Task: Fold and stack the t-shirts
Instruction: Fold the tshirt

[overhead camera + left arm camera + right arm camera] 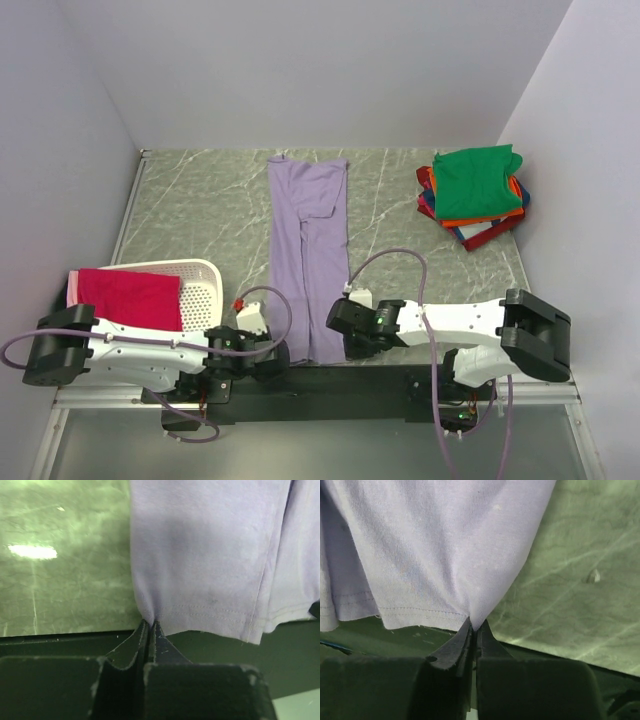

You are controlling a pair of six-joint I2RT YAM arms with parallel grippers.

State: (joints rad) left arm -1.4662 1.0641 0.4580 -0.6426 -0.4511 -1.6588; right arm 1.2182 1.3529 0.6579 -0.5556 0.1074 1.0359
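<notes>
We see the lavender shirt [308, 250] lying as a long narrow strip down the middle of the table [200, 210]. It runs from the far edge to the near edge and is folded lengthwise, so that layers of cloth overlap. Its hem lies at the near edge, and both arms meet it there.

The left gripper [278, 353] sits at the near left corner of the hem. In the left wrist view its jaws are pressed together on the cloth, pinching the hem corner right at the stitching. The right gripper [345, 346] sits at the near right corner of the hem. In the right wrist view its jaws are likewise closed on a small bunch of cloth, and the shirt draws to a point between them. Both arms lie low along the near edge, reaching inward toward each other.

At the far right corner stands a stack [470, 225] of folded shirts, with a green shirt [478, 180] on top and orange, blue and red edges showing beneath it. Near the near left corner stands the basket [203, 285], with a red shirt [130, 298] lying across it and over its left rim.
</notes>
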